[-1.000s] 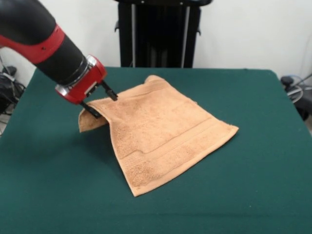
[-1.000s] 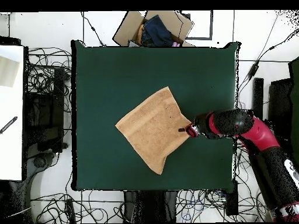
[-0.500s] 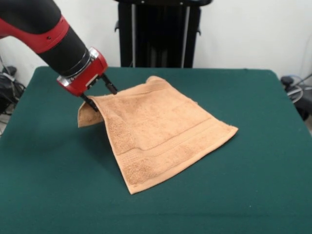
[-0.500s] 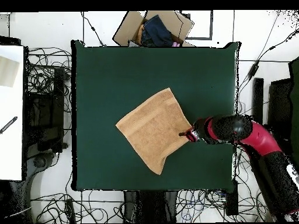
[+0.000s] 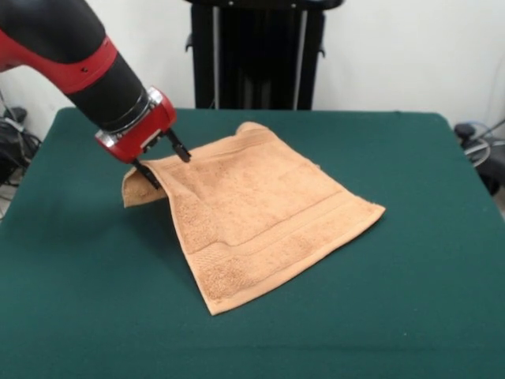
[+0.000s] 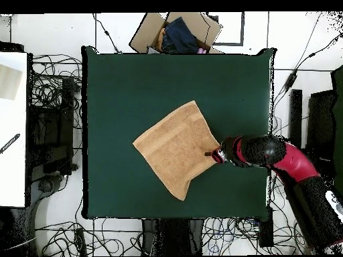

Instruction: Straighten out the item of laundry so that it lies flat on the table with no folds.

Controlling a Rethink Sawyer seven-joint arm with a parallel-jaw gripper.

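The peach-orange towel point(image 5: 256, 213) lies mostly spread on the dark green table point(image 5: 410, 276), turned like a diamond, with a woven band near its front edge. Its left corner is lifted off the table and folds down under my gripper point(image 5: 163, 161). The gripper is open around that corner, one finger above the cloth and one below. In the overhead view the towel point(image 6: 174, 147) sits at the middle of the table point(image 6: 134, 87), and the gripper point(image 6: 214, 154) is at its right corner, with the red and black arm coming in from the lower right.
A black stand point(image 5: 256, 55) rises behind the table's far edge. In the overhead view a cardboard box point(image 6: 177, 32) with dark cloth sits past the top edge, a white surface point(image 6: 12, 127) stands at the left, and cables lie all round the table.
The gripper and the lifted corner are almost where they were. The towel's front corner has slid a little to the left.
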